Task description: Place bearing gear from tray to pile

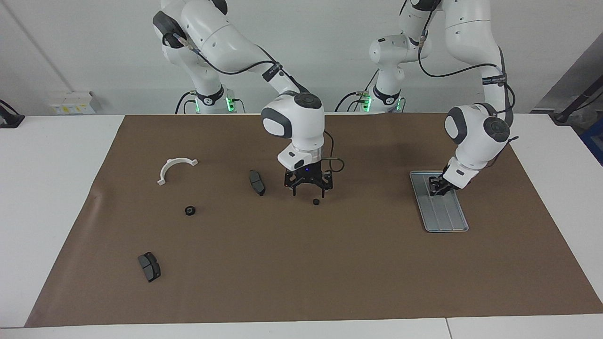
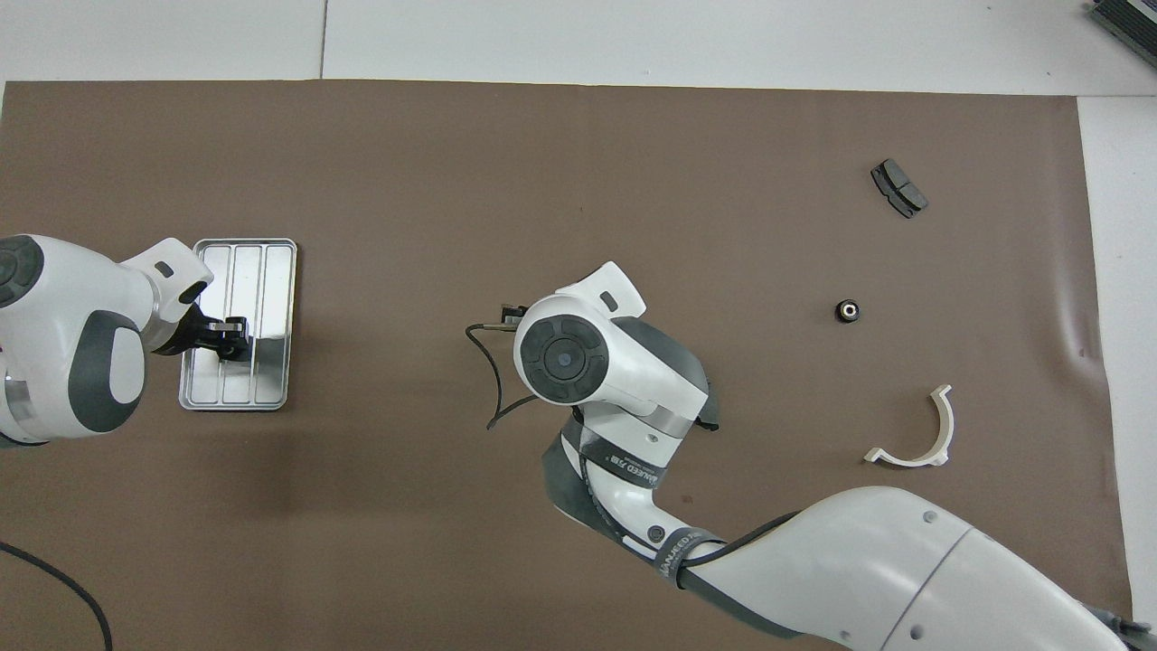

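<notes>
The silver-grey tray (image 1: pixel 445 214) (image 2: pixel 262 271) lies toward the left arm's end of the table. My left gripper (image 1: pixel 435 185) (image 2: pixel 231 328) is low in the tray and covers the bearing gear there, which is hidden in both views. My right gripper (image 1: pixel 308 190) is open, just above the mat beside a small black gear (image 1: pixel 316 201) at mid-table. The pile lies toward the right arm's end: a white bracket (image 1: pixel 175 168) (image 2: pixel 917 432), a brake pad (image 1: pixel 256 182), a second brake pad (image 1: pixel 149 266) (image 2: pixel 898 187) and a black gear (image 1: pixel 190 210) (image 2: pixel 847 311).
A brown mat (image 1: pixel 301 282) (image 2: pixel 542 163) covers most of the white table. In the overhead view the right arm's hand (image 2: pixel 578 357) hides the mid-table gear and most of the nearer brake pad. The left arm's black cable (image 2: pixel 54 570) hangs over the mat's near corner.
</notes>
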